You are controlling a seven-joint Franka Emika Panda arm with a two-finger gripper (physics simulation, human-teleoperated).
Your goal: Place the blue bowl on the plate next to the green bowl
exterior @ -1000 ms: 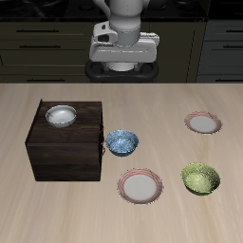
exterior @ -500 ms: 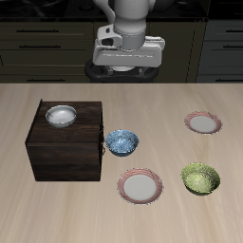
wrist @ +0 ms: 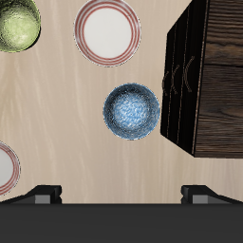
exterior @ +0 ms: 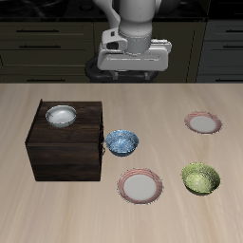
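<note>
Gripper [exterior: 133,68] high near desk's back edge, jaws wide, empty (approach pending). Centre over blue bowl [exterior: 121,142]; pinch rim.

Whitish-grey bowl [exterior: 61,116] atop dark wooden cabinet [exterior: 66,142]; second plate [exterior: 202,122] farther back.

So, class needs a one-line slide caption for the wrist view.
Blue bowl beside the dark cabinet, plate and green bowl beyond.

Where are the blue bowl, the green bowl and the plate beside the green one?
blue bowl [exterior: 121,142], exterior view, middle of its inside.
green bowl [exterior: 200,177], exterior view, middle of its inside.
plate [exterior: 140,185], exterior view, on its whitish centre.
</note>
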